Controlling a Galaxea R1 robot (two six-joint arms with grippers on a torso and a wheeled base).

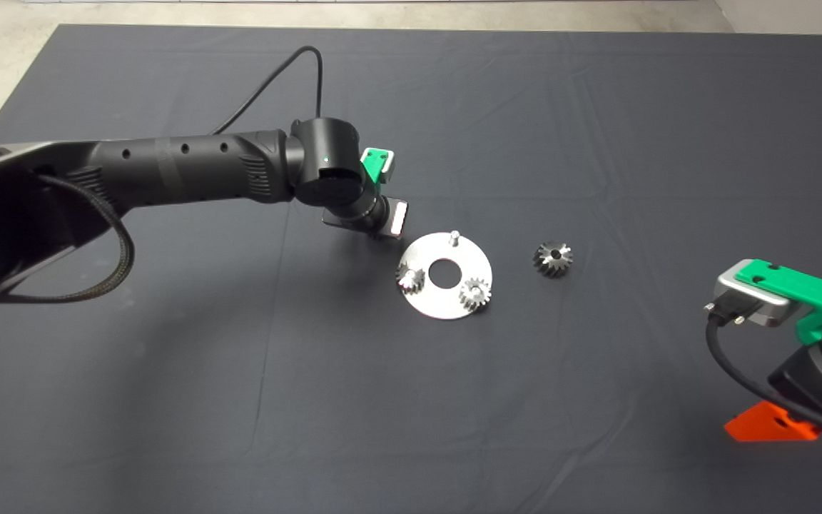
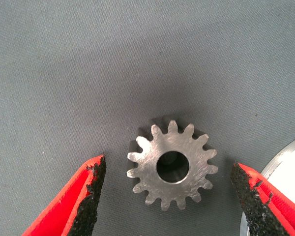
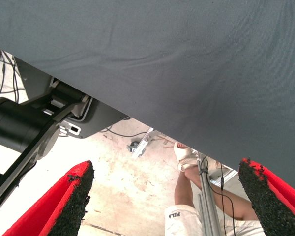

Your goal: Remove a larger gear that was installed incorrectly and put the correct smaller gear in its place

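The smaller gear (image 2: 172, 164), bright silver with a round bore, lies flat on the mat. My left gripper (image 2: 168, 169) is open and straddles it, and neither pad touches it. From above, the left wrist (image 1: 343, 175) hides that gear, just left of the round silver plate (image 1: 445, 303). Two small gears (image 1: 409, 278) (image 1: 475, 291) sit on the plate, and its far pin (image 1: 455, 235) is bare. The larger gear (image 1: 553, 258), darker and tapered, rests on the mat to the right of the plate. My right gripper (image 3: 164, 191) is open and holds nothing, parked at the mat's lower right.
The plate's rim (image 2: 285, 160) lies close beside one left finger (image 2: 263, 199). The right wrist view looks past the mat's edge to the floor, the robot's base (image 3: 19, 130) and a person's leg (image 3: 187, 184). A cable (image 1: 275, 78) runs back from the left arm.
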